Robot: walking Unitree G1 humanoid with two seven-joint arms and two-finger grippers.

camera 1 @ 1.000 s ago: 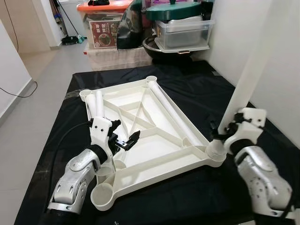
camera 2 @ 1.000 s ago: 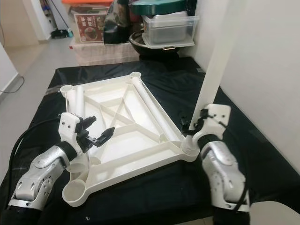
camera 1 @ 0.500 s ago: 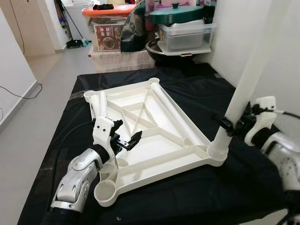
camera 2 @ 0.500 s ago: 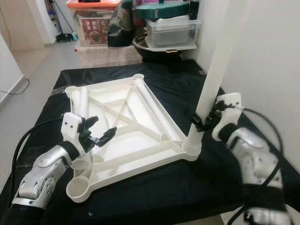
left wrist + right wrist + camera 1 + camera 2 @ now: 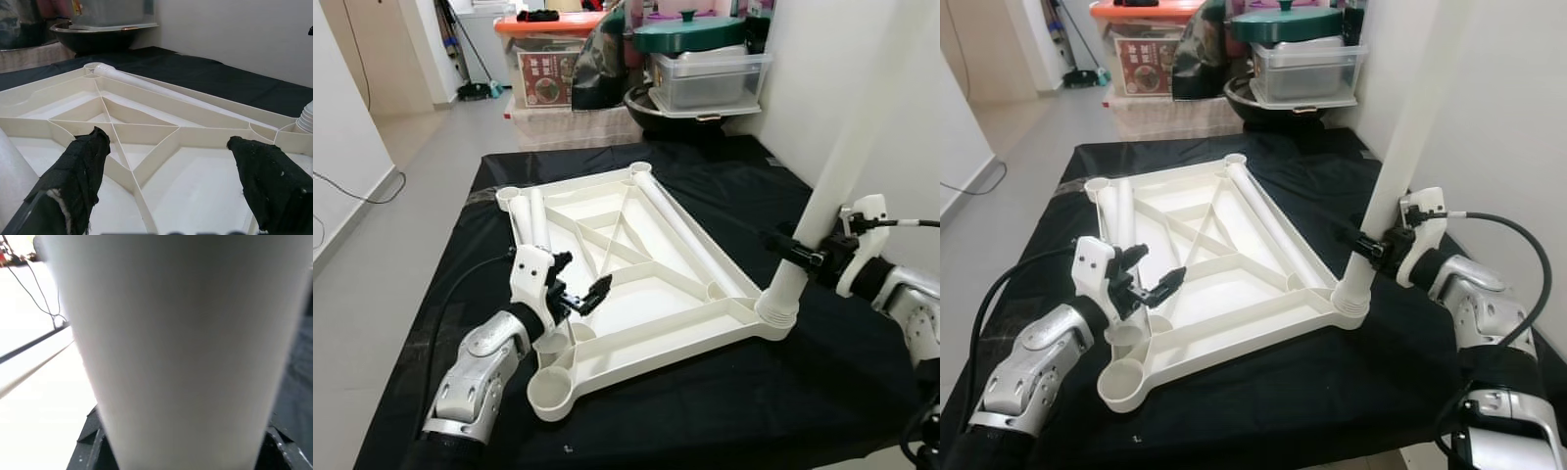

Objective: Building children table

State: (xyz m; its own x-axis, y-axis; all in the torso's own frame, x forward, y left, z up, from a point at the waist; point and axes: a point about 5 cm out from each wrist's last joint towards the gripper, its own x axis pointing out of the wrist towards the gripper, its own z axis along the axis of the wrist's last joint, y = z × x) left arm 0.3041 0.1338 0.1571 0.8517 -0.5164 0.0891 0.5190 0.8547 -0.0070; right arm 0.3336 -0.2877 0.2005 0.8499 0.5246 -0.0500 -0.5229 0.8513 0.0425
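Broadly, we are working over a black-draped worktop [image 5: 724, 392] that carries the white tabletop [image 5: 636, 284] of the children's table, laid upside down so its ribbed underside and corner sockets face up to receive the legs. Behind it stand storage boxes [image 5: 705, 73] against the wall. Our right gripper [image 5: 801, 257] has its fingers closed around a tall white leg [image 5: 832, 186], low on the tube, holding it upright with its ringed foot seated in the near right corner socket [image 5: 775, 318]; gripping low probably gives us better control while pressing or twisting it home. Three more legs lie inside the tabletop, two along its left edge [image 5: 538, 211] and one along its right edge [image 5: 680, 235], likely parked there within reach. Our left gripper [image 5: 1148, 273] hovers just above the near left part of the tabletop with fingers spread wide and holding nothing, near the empty near left socket [image 5: 553, 392], which we judge is placed to steady the panel or take the next leg
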